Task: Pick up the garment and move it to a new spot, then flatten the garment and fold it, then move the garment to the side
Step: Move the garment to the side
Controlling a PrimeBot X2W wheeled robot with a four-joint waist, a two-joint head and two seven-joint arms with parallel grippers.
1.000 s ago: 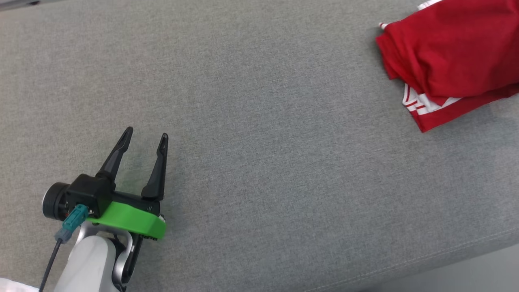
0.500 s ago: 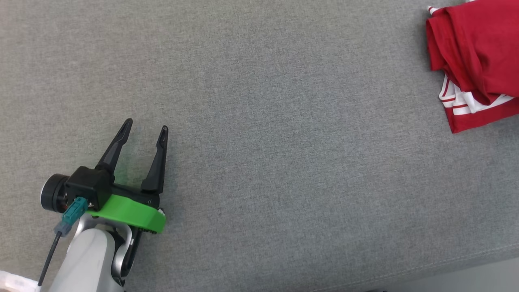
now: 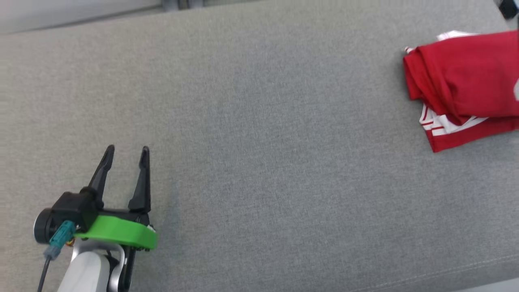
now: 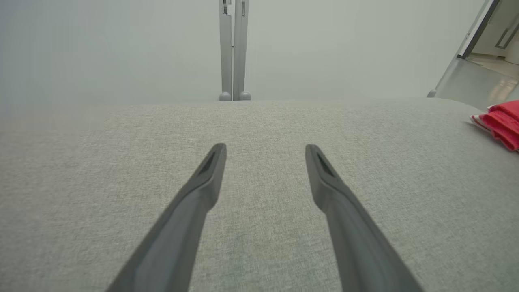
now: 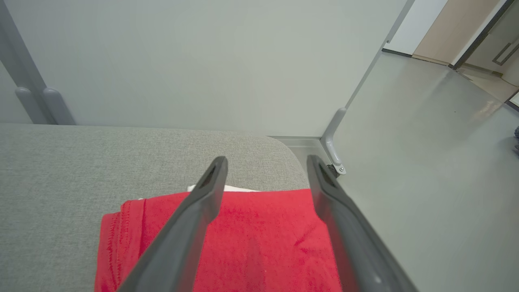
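Looks like a partitioned test bay in a lab or office building rather than a home: plain pale partition panels joined by grey metal posts, with a metal foot bracket at the panel corner. Bare, smooth grey floor with a sheen, running out to a tan wall and a dark-framed door with a bar handle. Work surface just a wide grey upholstered pad with a stitched edge seam.

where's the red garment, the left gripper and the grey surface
red garment [image 3: 466, 77], head view, middle of the folded top layer
left gripper [image 3: 127, 149], head view, midway between its fingertips
grey surface [image 3: 259, 121], head view, bare middle
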